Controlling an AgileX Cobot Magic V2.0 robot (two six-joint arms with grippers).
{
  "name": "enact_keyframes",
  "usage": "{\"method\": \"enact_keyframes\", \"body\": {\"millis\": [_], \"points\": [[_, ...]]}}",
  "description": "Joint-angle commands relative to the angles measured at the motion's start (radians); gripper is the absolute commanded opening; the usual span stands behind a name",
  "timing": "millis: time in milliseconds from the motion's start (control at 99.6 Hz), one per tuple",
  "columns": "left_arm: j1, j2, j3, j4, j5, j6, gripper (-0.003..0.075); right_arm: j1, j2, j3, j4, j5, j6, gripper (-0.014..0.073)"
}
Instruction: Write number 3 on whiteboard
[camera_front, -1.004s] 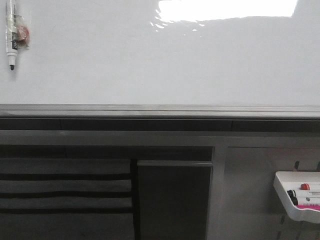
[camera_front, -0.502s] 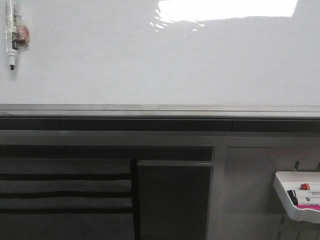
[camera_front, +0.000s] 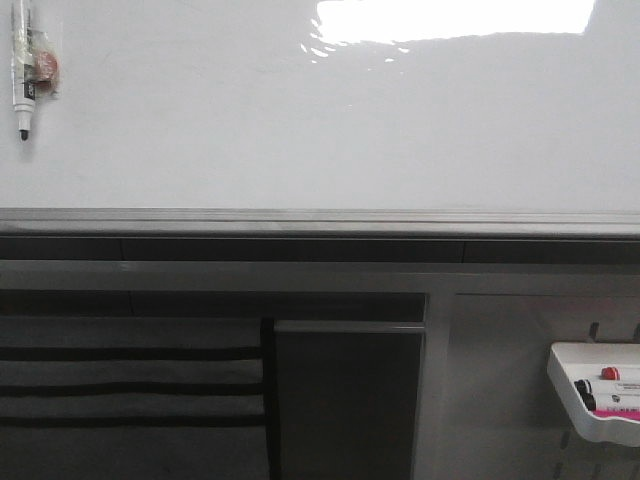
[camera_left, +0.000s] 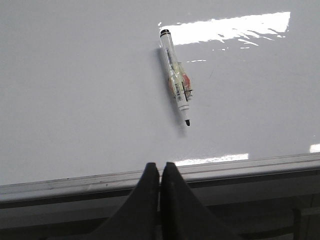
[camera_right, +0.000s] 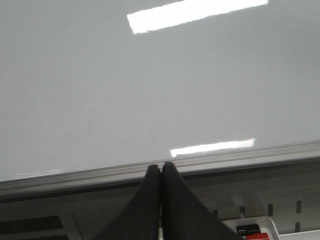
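Note:
The whiteboard (camera_front: 320, 130) fills the upper half of the front view, glossy white with glare at the top and a grey rail along its lower edge. No number 3 shows on it. A white marker with a black tip (camera_front: 22, 70) hangs on the board at the far left, tip down; it also shows in the left wrist view (camera_left: 176, 77). My left gripper (camera_left: 159, 166) is shut and empty, low in front of the rail, below the marker. My right gripper (camera_right: 161, 167) is shut and empty, also in front of the rail. Neither gripper shows in the front view.
A small white tray (camera_front: 600, 395) with red and black markers hangs at the lower right, below the board; its corner shows in the right wrist view (camera_right: 260, 230). Dark panels and a grey frame (camera_front: 345, 400) stand under the rail.

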Motion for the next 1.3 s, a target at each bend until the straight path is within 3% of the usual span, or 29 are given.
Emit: {"method": "enact_keyframes", "body": {"millis": [0, 442, 653, 843, 964, 1125, 1285], "points": [[0.001, -0.027, 0.008, -0.002, -0.073, -0.007, -0.0020, -0.001, -0.017, 0.026, -0.004, -0.075, -0.003, -0.0069], [0.001, -0.027, 0.008, -0.005, -0.094, -0.007, -0.0020, -0.001, -0.017, 0.017, -0.004, -0.121, -0.003, -0.0069], [0.001, -0.027, -0.074, -0.159, -0.137, -0.007, -0.0020, -0.001, -0.007, -0.146, 0.025, 0.023, -0.003, -0.0069], [0.001, 0.031, -0.277, -0.152, 0.026, -0.004, -0.0020, -0.001, 0.104, -0.376, 0.025, 0.242, -0.088, -0.0069], [0.001, 0.135, -0.426, -0.086, 0.167, -0.003, -0.0020, -0.001, 0.228, -0.508, 0.025, 0.349, -0.201, -0.0069], [0.001, 0.301, -0.582, -0.057, 0.343, -0.003, -0.0020, -0.001, 0.401, -0.622, 0.025, 0.448, -0.229, -0.0069], [0.001, 0.410, -0.601, -0.057, 0.355, -0.003, -0.0020, -0.001, 0.508, -0.634, 0.025, 0.453, -0.229, -0.0069]]}}
